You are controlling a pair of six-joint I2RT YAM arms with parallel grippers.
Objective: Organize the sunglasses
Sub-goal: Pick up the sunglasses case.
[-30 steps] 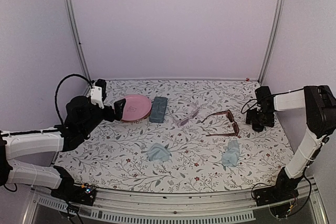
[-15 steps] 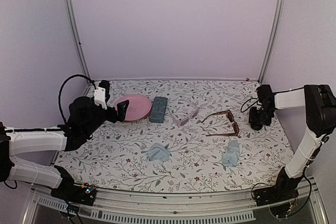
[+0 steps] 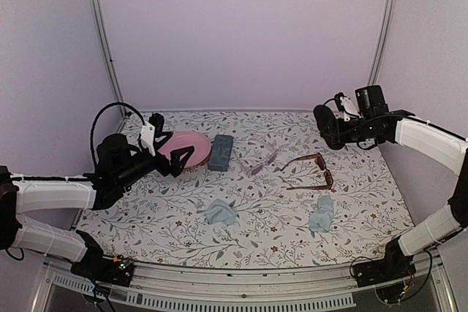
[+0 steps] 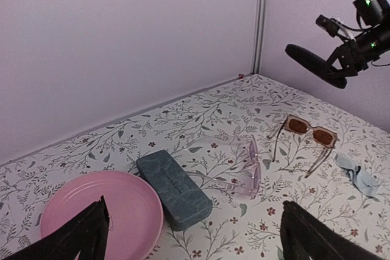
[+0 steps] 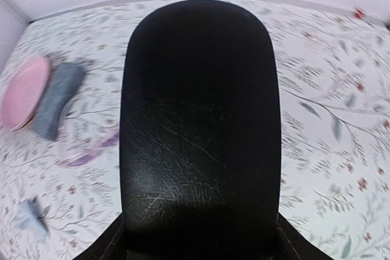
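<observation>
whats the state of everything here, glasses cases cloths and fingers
reddish-brown sunglasses: temples unfolded, lying on the table
pale pink sunglasses: temples unfolded, lying on the table
grey-blue case: shut, flat on the table
black case: shut, held in the air
right fingers: clamped on the black case
left fingers: open, empty
blue cloths: crumpled

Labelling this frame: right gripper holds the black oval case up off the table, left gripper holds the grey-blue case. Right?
No. The left gripper is open and empty; the grey-blue case lies on the table beside the pink plate, per the left wrist view. The right gripper does hold the black oval case aloft.
</observation>
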